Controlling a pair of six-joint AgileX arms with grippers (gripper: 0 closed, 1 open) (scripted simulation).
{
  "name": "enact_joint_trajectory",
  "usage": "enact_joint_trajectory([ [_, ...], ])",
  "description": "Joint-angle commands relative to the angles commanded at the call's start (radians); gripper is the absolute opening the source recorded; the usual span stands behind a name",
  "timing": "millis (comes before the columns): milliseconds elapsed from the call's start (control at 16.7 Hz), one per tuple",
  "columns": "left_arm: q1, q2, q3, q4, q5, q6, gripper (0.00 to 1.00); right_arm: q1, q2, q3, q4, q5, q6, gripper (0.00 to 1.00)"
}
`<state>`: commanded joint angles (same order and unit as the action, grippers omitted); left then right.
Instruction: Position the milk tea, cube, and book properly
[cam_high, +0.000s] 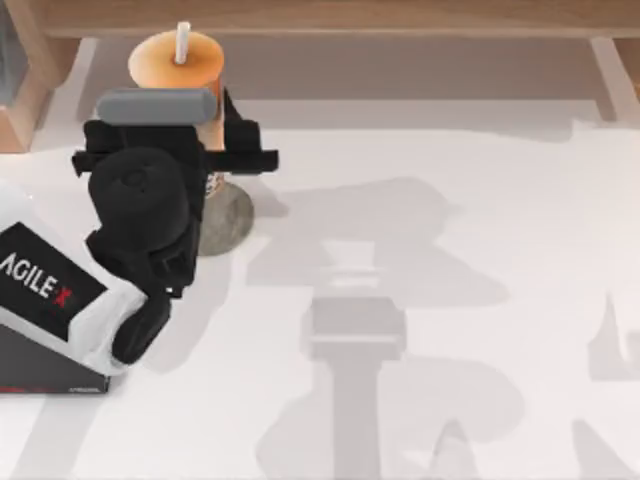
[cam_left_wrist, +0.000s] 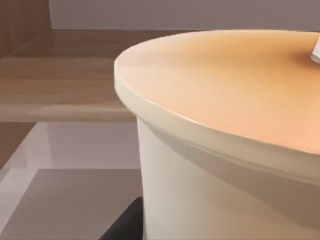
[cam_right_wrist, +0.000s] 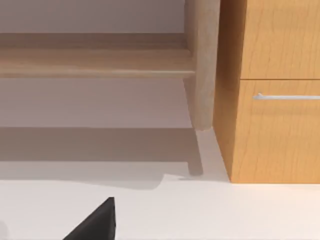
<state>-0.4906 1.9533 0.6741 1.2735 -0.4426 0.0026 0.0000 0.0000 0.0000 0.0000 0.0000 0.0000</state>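
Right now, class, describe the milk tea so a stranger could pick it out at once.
Look to the table's far left, below the wooden shelf. There, at the left pincer, stands the milk tea: a tall cup with an orange lid and white straw.

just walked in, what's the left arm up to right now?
The left gripper is at the milk tea near the table's far left edge, in front of the wooden shelf. The arm hides the fingers from above, so a grasp can't be confirmed. The left wrist view is right up against the cup's orange lid. The right wrist view looks at a wooden drawer cabinet.
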Motion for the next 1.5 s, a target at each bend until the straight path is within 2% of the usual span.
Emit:
enact_joint_trajectory([
  [420,-0.004,0.110,-0.007,0.119,0.001,-0.002,0.00,0.000,0.000,0.000,0.000,0.000,0.000,1.00],
  [720,-0.004,0.122,-0.010,0.128,0.001,-0.003,0.00,0.000,0.000,0.000,0.000,0.000,0.000,1.00],
  [1500,-0.004,0.122,-0.010,0.128,0.001,-0.003,0.98,0.000,0.000,0.000,0.000,0.000,0.000,1.00],
])
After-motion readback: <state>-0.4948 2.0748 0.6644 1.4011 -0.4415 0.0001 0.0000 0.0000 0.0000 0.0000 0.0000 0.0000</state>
